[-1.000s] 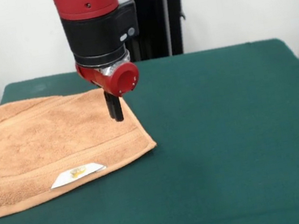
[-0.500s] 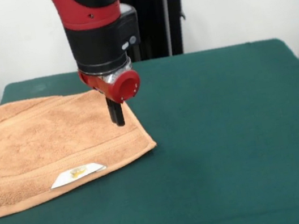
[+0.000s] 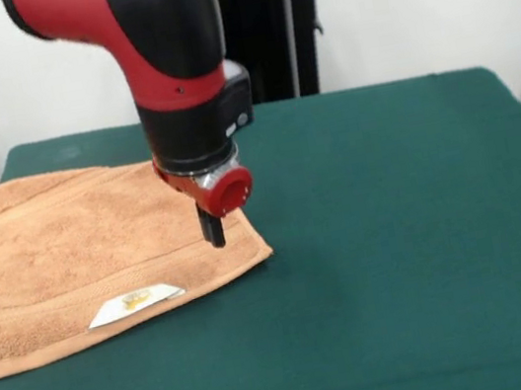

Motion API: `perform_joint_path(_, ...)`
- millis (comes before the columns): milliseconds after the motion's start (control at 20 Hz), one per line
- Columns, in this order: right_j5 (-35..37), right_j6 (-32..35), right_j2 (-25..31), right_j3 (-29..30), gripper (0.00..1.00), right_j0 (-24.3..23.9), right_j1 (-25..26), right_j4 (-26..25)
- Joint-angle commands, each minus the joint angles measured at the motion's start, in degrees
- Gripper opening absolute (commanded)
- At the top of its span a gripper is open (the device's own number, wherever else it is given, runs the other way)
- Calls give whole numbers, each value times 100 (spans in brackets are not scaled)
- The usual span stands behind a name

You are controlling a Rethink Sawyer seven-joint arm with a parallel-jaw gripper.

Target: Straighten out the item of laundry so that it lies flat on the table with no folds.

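I'm seeing the gripper point(image 3: 213, 236) hanging low over the towel point(image 3: 61, 258) (spread at the table's point(image 3: 397, 232) left side, label point(image 3: 135, 302) showing), though whether its fingers are parted I cannot tell.

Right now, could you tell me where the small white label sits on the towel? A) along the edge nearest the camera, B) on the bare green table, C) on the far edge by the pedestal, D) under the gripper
A: the white label lies on the towel at its near border band, well clear of the gripper poised over the towel's right side.
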Motion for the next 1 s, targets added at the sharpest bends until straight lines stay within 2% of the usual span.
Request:
perform_joint_path(50,-526,789,335,175,0,62,718,-104)
perform_joint_path(550,-843,895,467,-210,0,108,1204,92)
perform_joint_path(1000,-566,1189,362,-1222,0,428,1906,479)
